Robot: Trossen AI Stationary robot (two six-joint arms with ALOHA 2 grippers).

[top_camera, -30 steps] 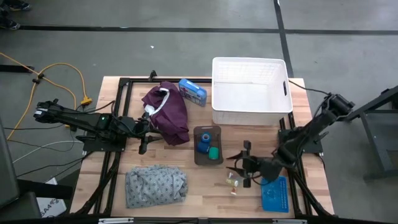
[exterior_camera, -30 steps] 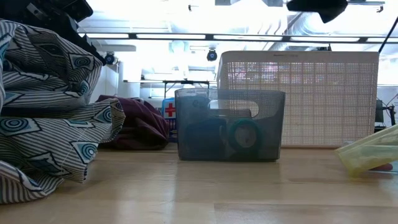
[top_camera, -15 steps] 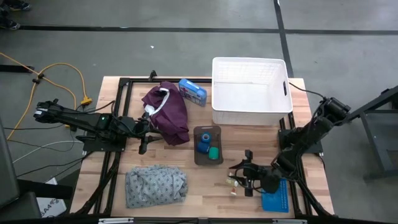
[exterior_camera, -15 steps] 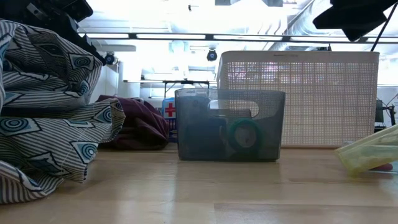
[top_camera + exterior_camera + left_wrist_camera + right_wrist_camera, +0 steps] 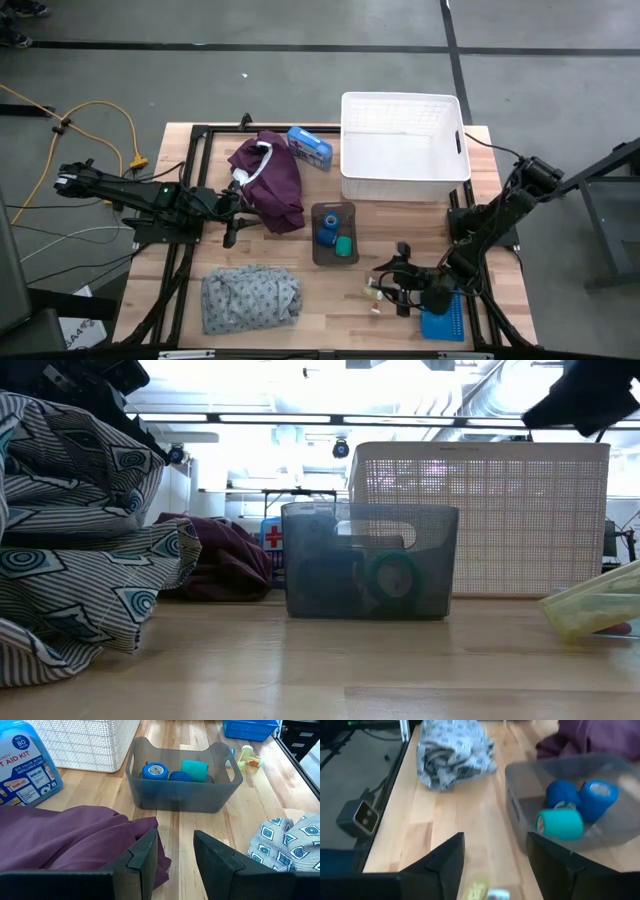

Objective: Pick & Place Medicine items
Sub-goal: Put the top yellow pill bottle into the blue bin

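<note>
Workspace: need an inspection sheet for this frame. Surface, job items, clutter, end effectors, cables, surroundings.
Surface: wooden table, black frame rails along its edges.
Job's things: two blue rolls and a green roll in the grey bin; small yellowish pieces loose on the wood.
Clutter: white basket, first aid kit box, maroon garment, patterned cloth, blue tray.
End effectors: right end effector open over the yellowish pieces; left end effector open, beside the maroon garment.
Cables: yellow cable on the floor, left of the table.
Surroundings: grey floor; a person's shoes seen at the top left corner of the high view.
</note>
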